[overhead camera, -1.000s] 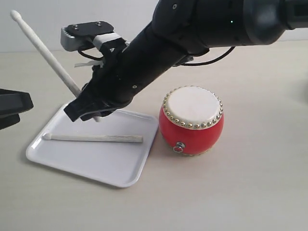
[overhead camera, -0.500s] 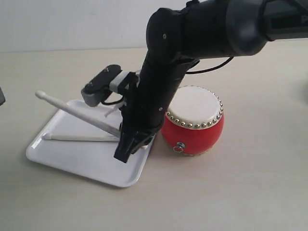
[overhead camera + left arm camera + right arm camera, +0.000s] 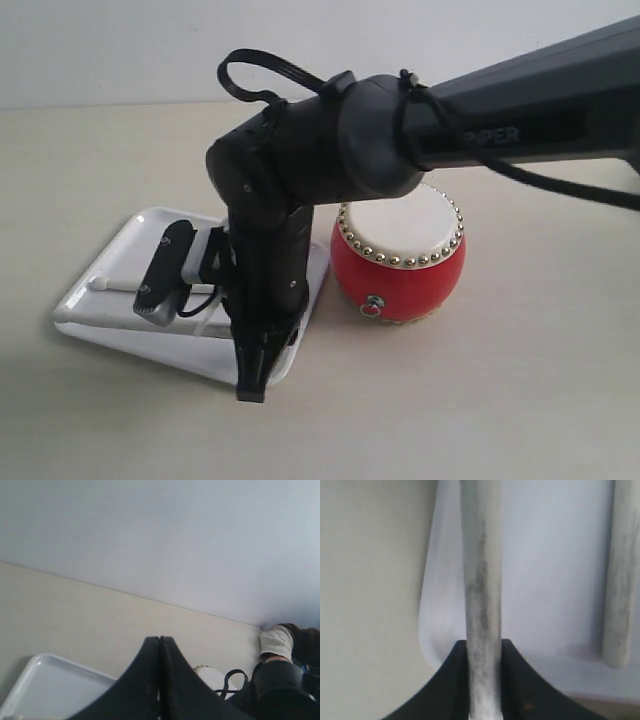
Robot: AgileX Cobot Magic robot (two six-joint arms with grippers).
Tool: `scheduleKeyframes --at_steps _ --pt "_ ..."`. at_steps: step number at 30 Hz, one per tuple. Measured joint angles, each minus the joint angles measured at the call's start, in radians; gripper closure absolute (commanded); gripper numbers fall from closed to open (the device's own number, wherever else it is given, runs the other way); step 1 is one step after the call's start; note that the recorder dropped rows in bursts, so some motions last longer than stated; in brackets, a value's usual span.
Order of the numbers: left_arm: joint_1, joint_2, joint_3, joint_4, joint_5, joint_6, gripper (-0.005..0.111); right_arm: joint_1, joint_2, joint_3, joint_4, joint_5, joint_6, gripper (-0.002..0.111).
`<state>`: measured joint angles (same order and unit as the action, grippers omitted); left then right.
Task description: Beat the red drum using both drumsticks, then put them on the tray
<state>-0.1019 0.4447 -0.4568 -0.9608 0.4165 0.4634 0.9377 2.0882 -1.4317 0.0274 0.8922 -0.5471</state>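
The red drum (image 3: 398, 262) stands on the table just right of the white tray (image 3: 110, 245). One drumstick (image 3: 108, 286) lies flat in the tray, mostly behind my right arm. My right gripper (image 3: 251, 384) reaches across and points down at the tray's near corner. It is shut on the other drumstick (image 3: 481, 575), which runs low over the tray (image 3: 550, 555) beside the lying drumstick (image 3: 620, 575). The left gripper (image 3: 159, 641) is shut on nothing, off to the side, with a tray corner (image 3: 40, 680) and the drum's skin (image 3: 209, 672) beyond it.
My right arm (image 3: 330, 170) spans the scene from the upper right and covers the tray's right half. Its wrist camera (image 3: 165, 275) hangs over the tray. Bare beige table (image 3: 480, 400) surrounds drum and tray, with a pale wall behind.
The right arm swung down and toward the tray's near corner, bringing the held drumstick from raised and slanted to low over the tray. The left arm slipped out of the exterior view.
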Motion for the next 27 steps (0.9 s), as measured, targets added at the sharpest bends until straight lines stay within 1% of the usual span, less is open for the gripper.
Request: scheduleKeyframes --at_steps 7,13,19,21,27 --pt "0.0 0.0 0.0 0.009 0.0 0.0 0.107 0.004 0.075 -0.121 -0.027 0.048 0.044 0.108" --pt "0.0 0.0 0.0 0.014 0.003 0.0 0.107 0.004 0.1 -0.125 -0.033 0.095 0.072 0.108" --pt "0.0 0.0 0.0 0.015 0.004 0.0 0.107 0.004 0.103 -0.125 -0.074 0.098 0.101 0.108" --pt "0.0 0.0 0.0 0.015 0.006 0.0 0.107 0.004 0.103 -0.125 -0.081 0.096 0.12 0.104" --pt "0.0 0.0 0.0 0.015 0.006 0.0 0.107 0.004 0.103 -0.125 -0.081 0.083 0.152 0.081"
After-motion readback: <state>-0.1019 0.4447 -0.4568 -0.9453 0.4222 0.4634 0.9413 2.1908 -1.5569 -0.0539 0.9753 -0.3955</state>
